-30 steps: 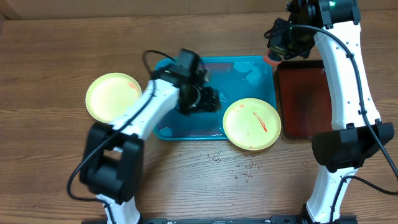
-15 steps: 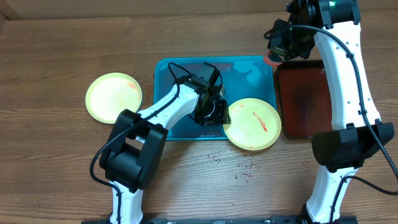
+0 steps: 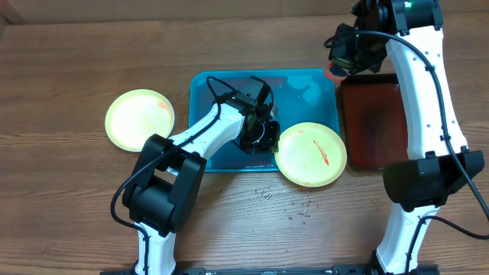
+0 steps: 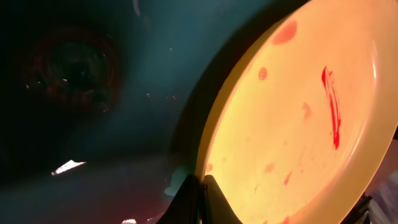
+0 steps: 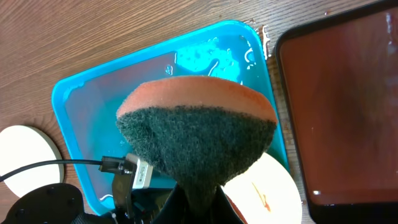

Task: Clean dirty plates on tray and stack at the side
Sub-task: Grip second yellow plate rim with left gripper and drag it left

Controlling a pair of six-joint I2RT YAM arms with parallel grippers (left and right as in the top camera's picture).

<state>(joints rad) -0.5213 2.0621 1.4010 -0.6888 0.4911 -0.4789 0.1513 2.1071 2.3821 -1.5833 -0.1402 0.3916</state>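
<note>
Pinching the rim of the red-streaked yellow plate, the left gripper is clamped shut. The plate overhangs the blue tray at its lower-right corner, probably gripped to be moved further into the tray. The right gripper, upper right, clasps a sponge.

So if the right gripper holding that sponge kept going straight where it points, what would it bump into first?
Most likely the wet floor of the large turquoise-blue rectangular plastic tray, which lies behind the orange-and-dark-green sponge pinched in the right gripper. Depth is unclear.
</note>
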